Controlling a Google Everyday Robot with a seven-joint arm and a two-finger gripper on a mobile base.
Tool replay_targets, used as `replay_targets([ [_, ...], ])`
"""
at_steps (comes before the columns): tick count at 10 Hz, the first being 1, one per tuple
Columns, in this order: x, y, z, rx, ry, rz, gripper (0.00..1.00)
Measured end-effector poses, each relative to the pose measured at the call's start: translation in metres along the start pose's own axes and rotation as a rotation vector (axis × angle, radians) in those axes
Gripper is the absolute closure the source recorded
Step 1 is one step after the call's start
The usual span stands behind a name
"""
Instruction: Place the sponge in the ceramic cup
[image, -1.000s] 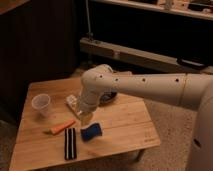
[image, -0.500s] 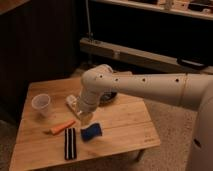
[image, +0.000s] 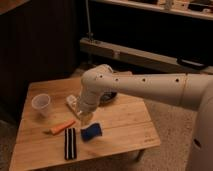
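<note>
Sponge (image: 91, 131) on table, gripper well above

Sponge lies flat on the table (image: 130, 125) near the front edge, not in the cup (image: 41, 104). Cup stands upright, well apart at the left. Gripper (image: 84, 118) points down well above and left of the sponge; how far it is open: cannot tell. Orange stick (image: 62, 127) lies left of the sponge, striped black bar (image: 70, 143) in front of that. Dark bowl (image: 109, 96) sits behind the arm.
</note>
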Motion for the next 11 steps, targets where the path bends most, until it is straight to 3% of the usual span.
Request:
replay_targets([
  [3, 0.0, -0.001, 0.0, -0.001, 0.002, 0.0, 0.47],
  [5, -0.002, 0.0, 0.017, -0.031, 0.001, -0.023, 0.47],
  [7, 0.003, 0.003, 0.033, -0.032, 0.014, -0.038, 0.47],
  [11, 0.012, 0.014, 0.058, 0.001, 0.037, -0.027, 0.47],
])
